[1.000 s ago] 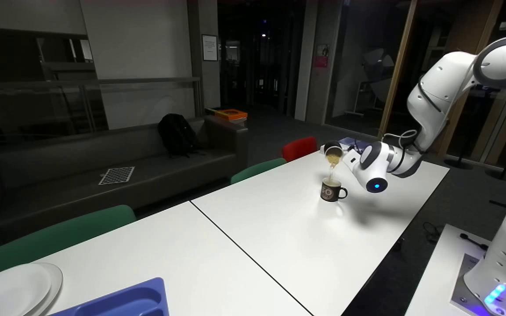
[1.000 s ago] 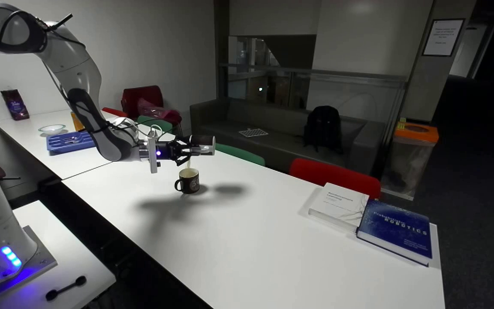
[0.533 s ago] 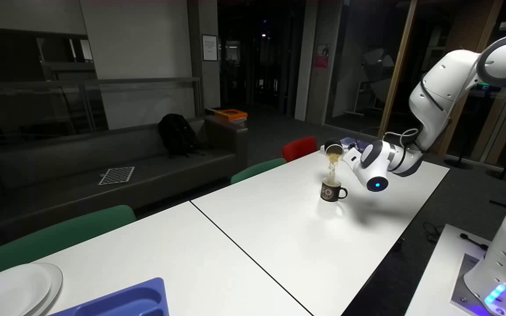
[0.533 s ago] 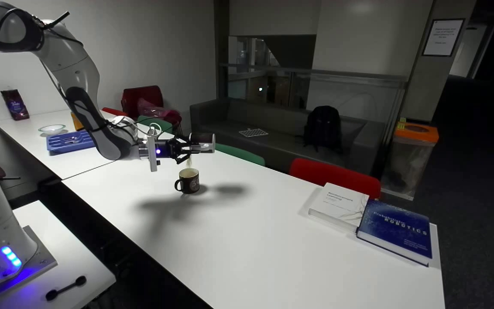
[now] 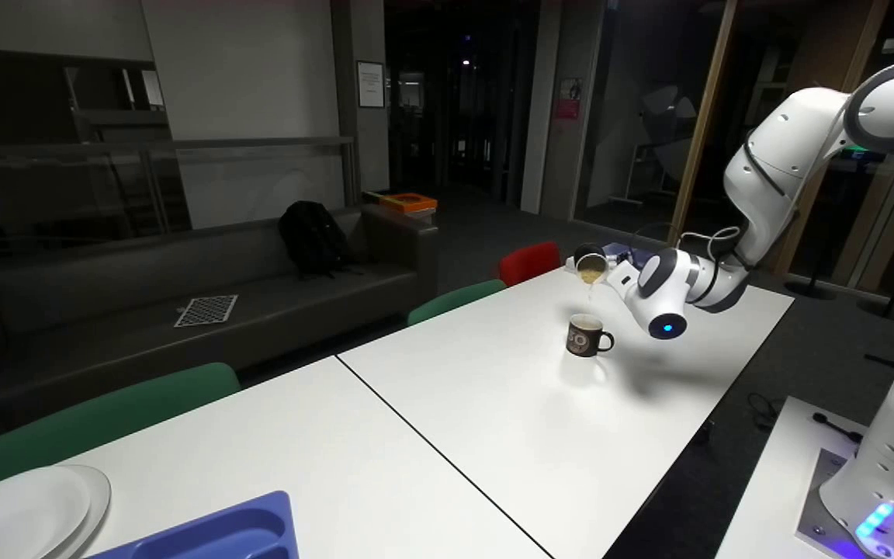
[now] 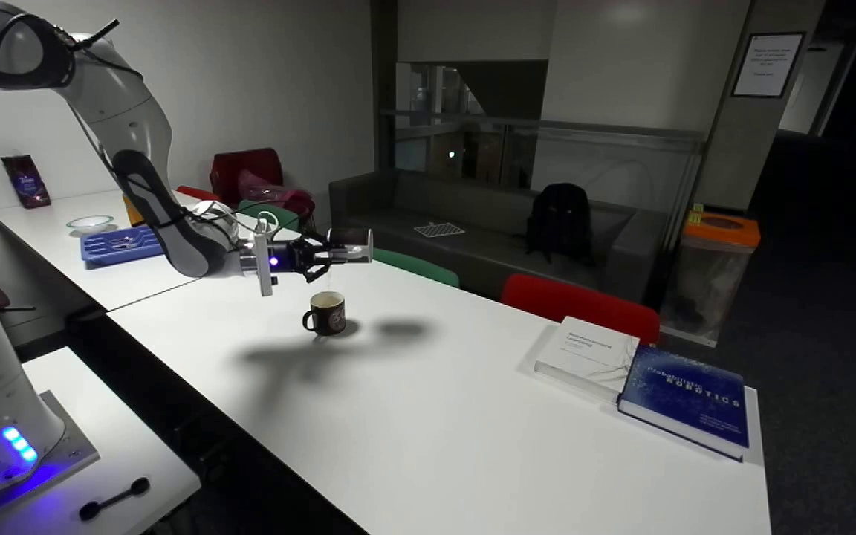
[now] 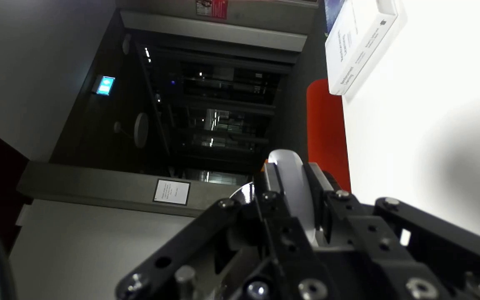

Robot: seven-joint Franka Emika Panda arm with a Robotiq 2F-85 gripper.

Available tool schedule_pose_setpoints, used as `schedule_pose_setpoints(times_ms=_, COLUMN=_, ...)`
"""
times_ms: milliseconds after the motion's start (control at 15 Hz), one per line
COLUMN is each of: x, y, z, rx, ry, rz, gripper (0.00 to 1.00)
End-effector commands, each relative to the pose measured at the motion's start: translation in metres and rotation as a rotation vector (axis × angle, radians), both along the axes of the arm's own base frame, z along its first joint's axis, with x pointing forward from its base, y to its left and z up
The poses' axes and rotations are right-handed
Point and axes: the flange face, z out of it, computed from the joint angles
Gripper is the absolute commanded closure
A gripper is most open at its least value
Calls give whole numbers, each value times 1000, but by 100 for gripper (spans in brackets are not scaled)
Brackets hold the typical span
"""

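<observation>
My gripper [image 6: 320, 258] is shut on the pale handle [image 7: 296, 187] of a cup, which sits between the two fingers in the wrist view. The held cup [image 6: 354, 241] is dark outside and lies on its side in the air. In an exterior view, the cup's light inside [image 5: 590, 262] faces outward and holds yellowish grains [image 5: 590, 276] near its lower rim. A faint thin trickle falls from it. Below stands an upright dark mug [image 5: 584, 339] with a "50" print, also in an exterior view [image 6: 329, 313]. The two do not touch.
A white book [image 6: 588, 353] and a blue book [image 6: 688, 397] lie at one table end. A blue tray [image 5: 261, 520] and white plates [image 5: 20, 512] are at the opposite end. Red [image 6: 584, 305] and green [image 5: 105, 407] chairs line the table's far side.
The falling stream of grains was thick half a second ago and is now a faint trickle. The arm has risen very slightly. The dark mug has not moved.
</observation>
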Motion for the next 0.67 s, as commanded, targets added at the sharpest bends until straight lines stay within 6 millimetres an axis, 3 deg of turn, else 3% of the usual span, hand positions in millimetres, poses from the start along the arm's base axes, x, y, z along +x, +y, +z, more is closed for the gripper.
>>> schedule_pose_setpoints(times_ms=0, x=-7, y=1, z=25, rx=-65, ry=-60, rz=19, gripper=95)
schedule_pose_setpoints(times_ms=600, x=-11, y=1, z=30, rx=-97, ry=-87, rz=13, gripper=95)
